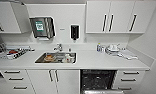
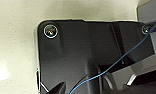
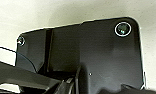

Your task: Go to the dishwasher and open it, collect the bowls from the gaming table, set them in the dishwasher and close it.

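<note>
Dishwasher (image 1: 97,80) open under white tabletop (image 1: 94,61), dark racks visible, right of sink (image 1: 56,57). Pincer state on either arm: cannot tell, wrist views give dark plate over pale floor.

Office kitchenette: sink (image 1: 56,57), open dishwasher (image 1: 97,79).

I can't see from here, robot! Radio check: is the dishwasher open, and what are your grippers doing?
Dishwasher open, dark inside showing under the counter. Grippers: can't tell, fingers not made out. Sink left of it holds dishes. Nothing seen blocking the opening.
</note>
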### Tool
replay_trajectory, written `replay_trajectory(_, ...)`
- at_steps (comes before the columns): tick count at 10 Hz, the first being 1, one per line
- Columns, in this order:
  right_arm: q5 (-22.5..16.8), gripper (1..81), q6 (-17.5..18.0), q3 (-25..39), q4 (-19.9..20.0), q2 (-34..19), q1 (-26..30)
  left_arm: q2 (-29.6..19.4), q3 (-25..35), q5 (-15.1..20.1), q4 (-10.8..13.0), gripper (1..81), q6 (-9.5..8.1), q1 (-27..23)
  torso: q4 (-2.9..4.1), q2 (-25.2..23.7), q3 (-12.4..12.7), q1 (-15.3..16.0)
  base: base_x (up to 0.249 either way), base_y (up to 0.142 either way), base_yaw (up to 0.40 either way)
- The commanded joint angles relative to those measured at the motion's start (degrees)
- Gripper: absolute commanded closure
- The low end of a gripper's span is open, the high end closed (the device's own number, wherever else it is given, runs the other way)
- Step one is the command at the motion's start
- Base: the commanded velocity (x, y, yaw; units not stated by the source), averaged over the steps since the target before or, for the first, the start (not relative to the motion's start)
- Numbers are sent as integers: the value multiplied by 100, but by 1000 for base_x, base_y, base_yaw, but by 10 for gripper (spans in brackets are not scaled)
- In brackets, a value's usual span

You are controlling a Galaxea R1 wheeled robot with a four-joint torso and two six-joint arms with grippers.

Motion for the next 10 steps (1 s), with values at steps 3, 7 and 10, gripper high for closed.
replay_trajectory(3, -261, 10, -7, -573, -58, 293, 230, 543, -815, 330, 45, 10, 53, -130, -2, 910, 61, -588, 0, 0, 0)
replay_trajectory(7, -261, 10, -7, -670, -67, 381, 222, 587, -938, 330, 37, 10, 53, -130, -141, 1616, 760, -1038, 0, 0, 0)
replay_trajectory(10, -261, 10, -16, -679, -76, 381, 231, 614, -938, 330, 37, 10, 53, -121, -87, 2169, 1010, -1401, 0, 0, 0)
